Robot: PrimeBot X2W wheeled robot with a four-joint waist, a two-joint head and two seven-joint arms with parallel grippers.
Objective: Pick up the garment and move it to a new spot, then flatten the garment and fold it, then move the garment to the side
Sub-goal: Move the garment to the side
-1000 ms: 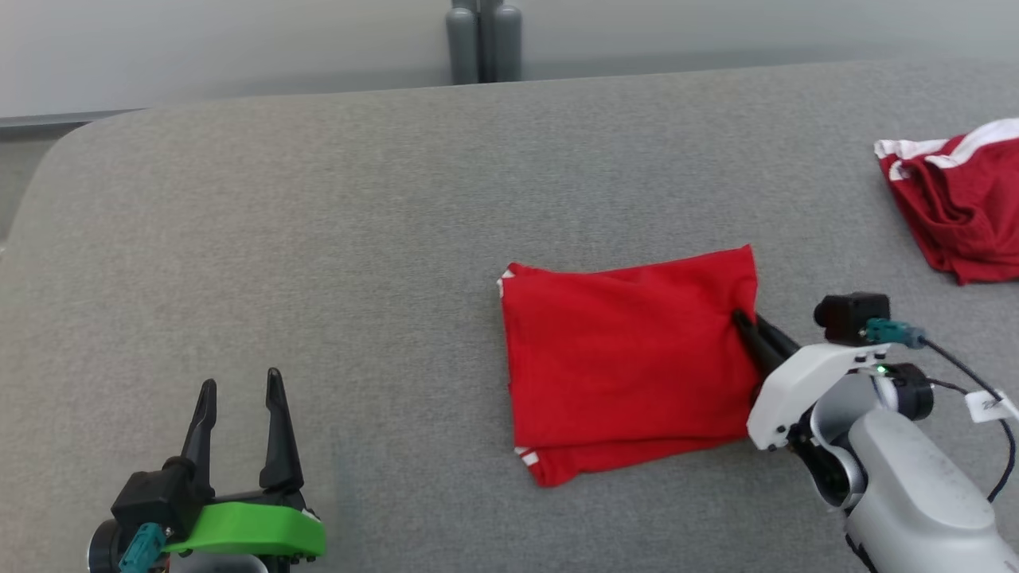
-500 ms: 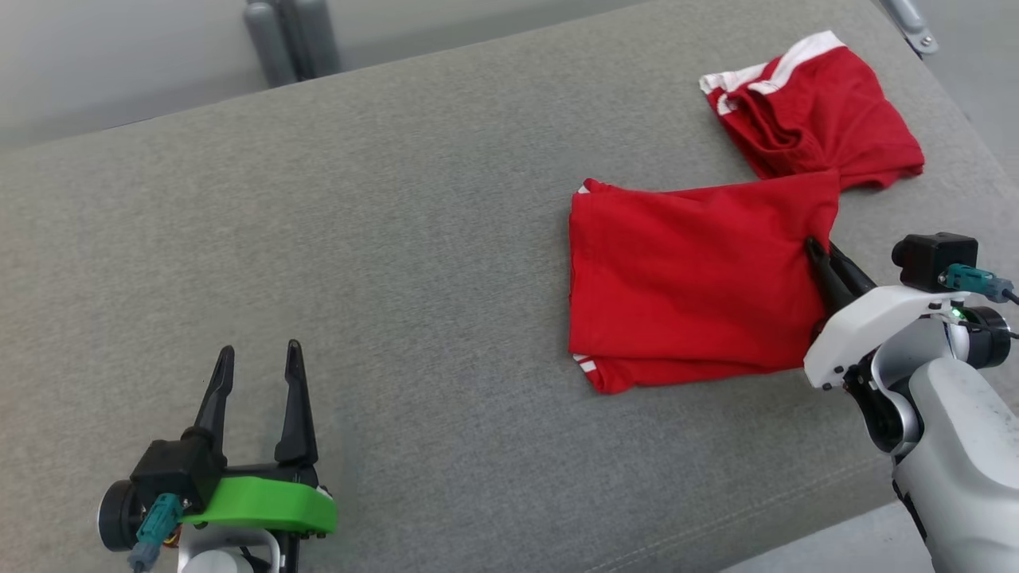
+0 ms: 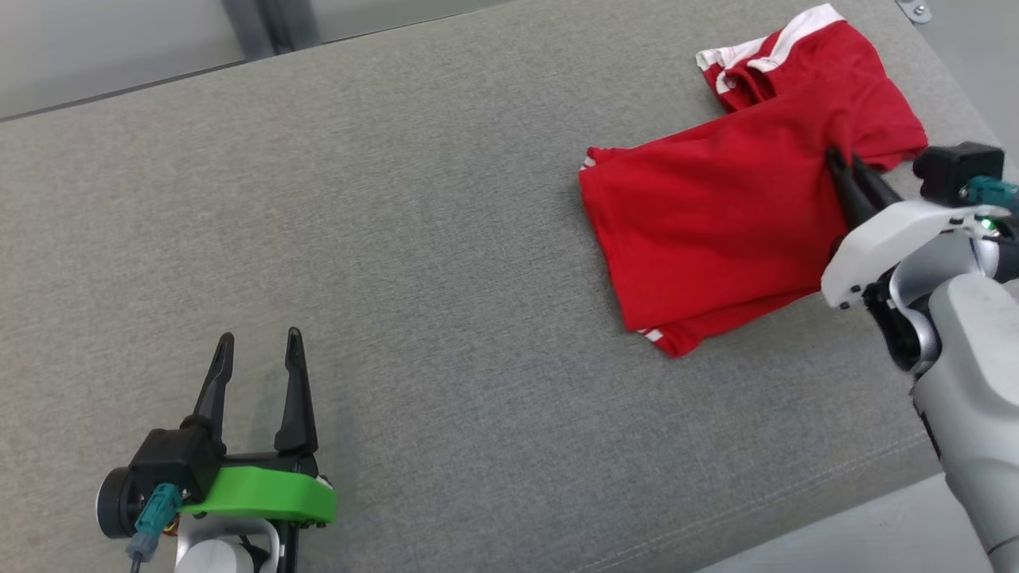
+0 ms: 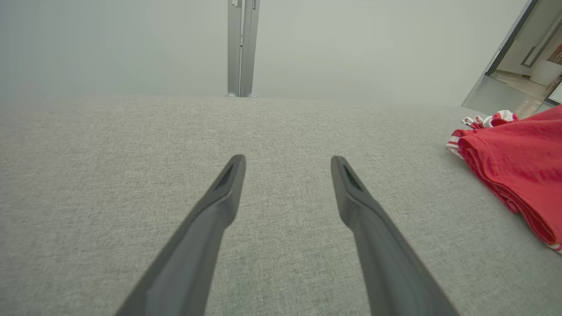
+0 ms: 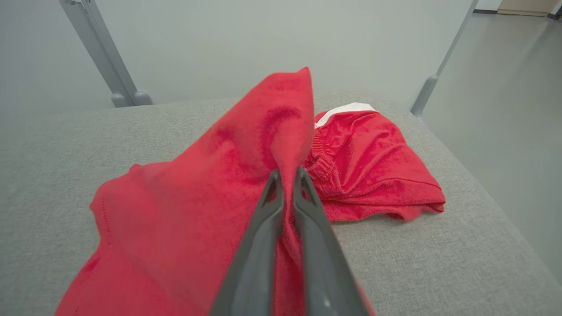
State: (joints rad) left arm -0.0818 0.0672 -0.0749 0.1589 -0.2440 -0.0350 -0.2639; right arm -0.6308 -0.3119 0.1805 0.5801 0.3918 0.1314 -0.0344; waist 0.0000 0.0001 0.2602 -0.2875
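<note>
Right gripper is grasping the right edge of the folded red garment, fingers clenched on the cloth and holding that edge raised in a peak. The rest of the garment is lying on the grey cushion near its right end, just beside a second garment, red with white trim. Left gripper is hovering over bare cushion, well apart, jaws spread, grasping nothing.
</note>
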